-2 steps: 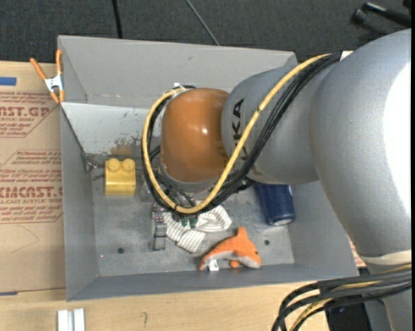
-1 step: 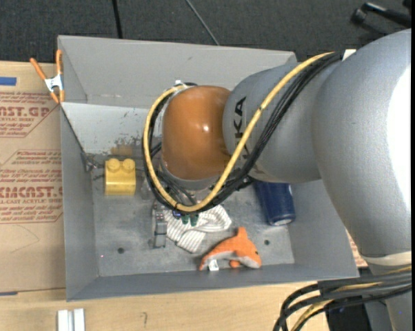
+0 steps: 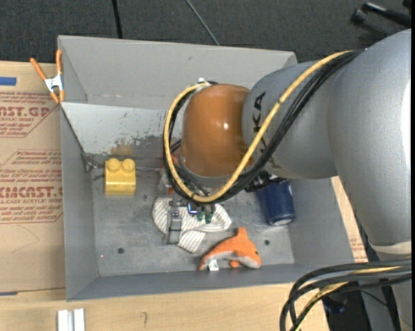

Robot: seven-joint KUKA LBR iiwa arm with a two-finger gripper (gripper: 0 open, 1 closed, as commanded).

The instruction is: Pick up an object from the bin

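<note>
Camera view. The jaws stand low over a crumpled white-and-grey cloth [image 3: 194, 229] lying on the floor of the bin [image 3: 125, 243], toward its near wall. How far they are open, and whether any cloth is between them, cannot be told: the wrist's orange cover [image 3: 214, 133] and its looped cables [image 3: 171, 150] hide most of them. A dark grey piece and a green spot show at the cloth's upper edge. Whether these belong to the robot or to the cloth is unclear.

An orange toy fish [image 3: 231, 252] lies just beside the cloth, on the side nearer the front wall, and may touch it. A blue can [image 3: 276, 202] lies near, on the right, its upper end hidden under the arm [image 3: 331, 116]. A yellow building brick [image 3: 120, 176] sits well apart on the left.

Risks, as judged:
- Soft, folded fabric may yield only a loose fold to a closing grasp and slip free on lifting.
- A trailing edge of cloth could drag the fish along or shift it.
- A descent too deep would press the jaws against the metal floor.
- Sideways drift to the right could nudge the can, which would probably roll.
</note>
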